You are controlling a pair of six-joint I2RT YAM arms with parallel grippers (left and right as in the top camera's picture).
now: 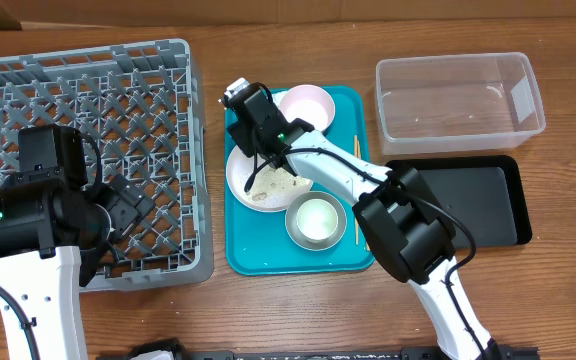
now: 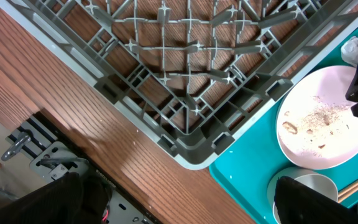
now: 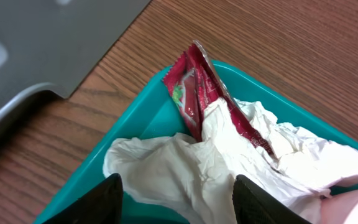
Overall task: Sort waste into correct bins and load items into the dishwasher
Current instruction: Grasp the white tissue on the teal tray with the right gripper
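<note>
- Napkin (image 3: 191, 168) sits in the teal tray's (image 3: 143, 121) far-left corner, with the red wrapper (image 3: 194, 93) touching it.
- Right tool (image 3: 188, 202) straddles the napkin, fingers apart. Best to drop low and pinch the paper alone.
- Left tool (image 2: 176, 208) is spread wide, left of the tray.
- Plate (image 2: 297, 149) on the tray holds scraps (image 2: 322, 117).
- Clear tub (image 1: 381, 95) and black tray (image 1: 488, 200), right of the tray, are both bare.

Overhead, bright even light falls from above. The arms cast only soft shadows on the wooden table (image 1: 568, 300), and the clear tub (image 1: 458, 95) shows faint glints along its walls. In the left wrist view a pale sheen crosses the wood near the corner of the grey rack (image 2: 191, 155). In the right wrist view the napkin (image 3: 229, 168) and red wrapper (image 3: 194, 93) are sharp, while the rack at far left is blurred.
</note>
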